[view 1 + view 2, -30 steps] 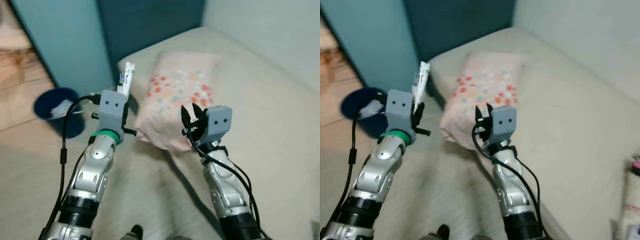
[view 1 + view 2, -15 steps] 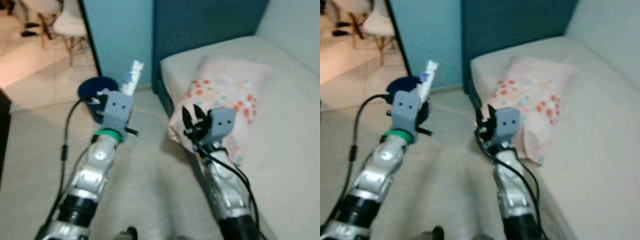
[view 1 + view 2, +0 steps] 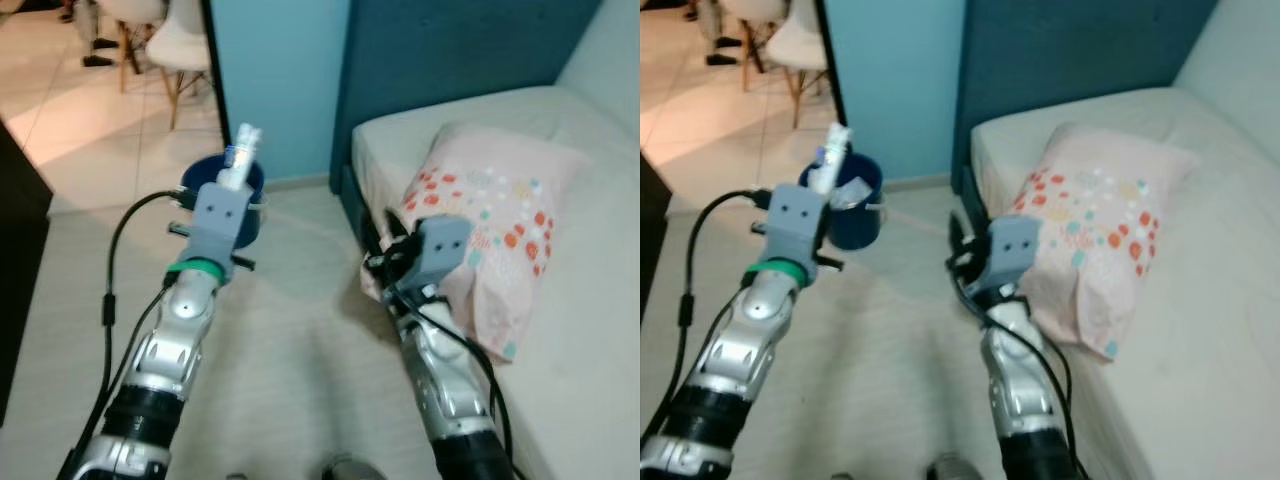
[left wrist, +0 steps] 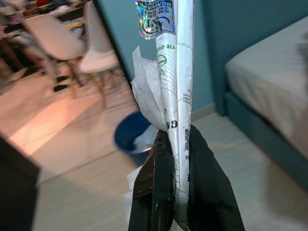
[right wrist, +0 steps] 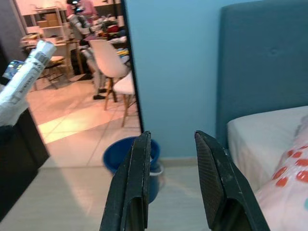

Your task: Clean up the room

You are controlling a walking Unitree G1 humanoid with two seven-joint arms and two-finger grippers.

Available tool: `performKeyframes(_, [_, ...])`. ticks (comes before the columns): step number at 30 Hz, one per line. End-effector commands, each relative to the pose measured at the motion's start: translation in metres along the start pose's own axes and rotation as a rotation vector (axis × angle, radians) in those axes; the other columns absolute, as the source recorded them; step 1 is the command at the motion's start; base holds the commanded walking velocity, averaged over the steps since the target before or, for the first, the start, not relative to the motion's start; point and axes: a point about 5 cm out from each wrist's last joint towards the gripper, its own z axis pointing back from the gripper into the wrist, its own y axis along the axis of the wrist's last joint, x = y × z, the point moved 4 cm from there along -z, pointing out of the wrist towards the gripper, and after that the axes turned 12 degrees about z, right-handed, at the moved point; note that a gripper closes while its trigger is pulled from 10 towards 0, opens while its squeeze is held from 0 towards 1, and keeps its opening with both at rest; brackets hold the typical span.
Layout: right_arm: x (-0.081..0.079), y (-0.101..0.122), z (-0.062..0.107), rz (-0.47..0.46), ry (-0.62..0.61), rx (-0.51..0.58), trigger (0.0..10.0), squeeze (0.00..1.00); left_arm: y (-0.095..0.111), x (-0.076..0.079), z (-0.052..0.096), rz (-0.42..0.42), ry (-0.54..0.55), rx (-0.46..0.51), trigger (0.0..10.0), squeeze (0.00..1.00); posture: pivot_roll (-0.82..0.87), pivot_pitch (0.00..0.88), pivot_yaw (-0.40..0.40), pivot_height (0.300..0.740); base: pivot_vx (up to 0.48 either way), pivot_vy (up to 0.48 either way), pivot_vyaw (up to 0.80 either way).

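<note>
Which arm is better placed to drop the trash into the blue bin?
Left. The left claw is shut on the white wrapper close to the blue bin. The right claw is open, holding nothing, beside the pillow.

Floral pillow on bed; blue bin on floor.

**White wrapper held upright, blue bin behind it**

The crumpled white wrapper is a long, narrow roll of printed packaging with a shiny foil label at its top end and a ragged scrap of tissue along one side. It stands upright, left of centre in the upper half of the left eye view. The blue bin sits on the pale floor in the upper left of the right eye view, open-topped, with white litter inside, close to the light blue wall.
</note>
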Motion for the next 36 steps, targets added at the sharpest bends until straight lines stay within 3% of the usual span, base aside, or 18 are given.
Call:
performKeyframes(1, [0.002,-0.005,0.002,-0.006,-0.011,-0.017,10.0,0.0,-0.005,0.004,0.001,-0.013,-0.01,-0.013,10.0,0.0,-0.09,0.035,0.076,0.711,0.465,0.0,0.0])
performKeyframes(11, [-0.004,-0.019,0.007,0.049,0.032,-0.07,10.0,0.0,-0.016,-0.002,0.003,-0.028,0.014,-0.035,10.0,0.0,-0.09,0.041,0.072,0.711,0.462,0.0,0.0])
performKeyframes(14, [-0.004,-0.03,0.011,0.059,0.032,-0.112,10.0,0.0,-0.03,-0.008,0.006,-0.008,0.039,-0.076,10.0,0.0,-0.09,0.044,0.069,0.711,0.461,0.0,0.0])
performKeyframes(15, [-0.002,-0.041,0.015,0.076,0.022,-0.151,10.0,0.0,-0.045,-0.011,0.01,0.05,0.03,-0.125,10.0,0.0,-0.09,0.046,0.064,0.711,0.461,0.0,0.0])
performKeyframes(17, [-0.002,-0.041,0.015,0.076,0.022,-0.151,10.0,0.0,-0.045,-0.011,0.01,0.05,0.03,-0.125,10.0,0.0,-0.09,0.046,0.064,0.711,0.461,0.0,0.0])
performKeyframes(20, [0.007,-0.076,0.031,0.116,-0.021,-0.285,10.0,0.0,-0.094,-0.014,0.03,0.206,-0.052,-0.271,10.0,0.0,-0.09,0.051,0.052,0.711,0.461,0.0,0.0])
performKeyframes(24, [0.012,-0.083,0.037,0.121,-0.037,-0.316,10.0,0.0,-0.116,-0.03,0.038,0.258,0.034,-0.342,10.0,0.0,-0.11,0.062,0.039,0.711,0.464,0.0,0.0])
performKeyframes(33, [0.019,-0.081,0.031,0.111,-0.05,-0.302,10.0,0.0,-0.11,-0.029,0.031,0.209,0.048,-0.294,10.0,0.0,-0.11,0.067,0.031,0.711,0.462,0.0,0.0])
performKeyframes(36, [0.015,-0.078,0.025,0.083,-0.048,-0.275,10.0,0.0,-0.098,-0.027,0.026,0.129,0.009,-0.229,10.0,0.0,-0.1,0.071,0.042,0.711,0.464,0.0,0.0])
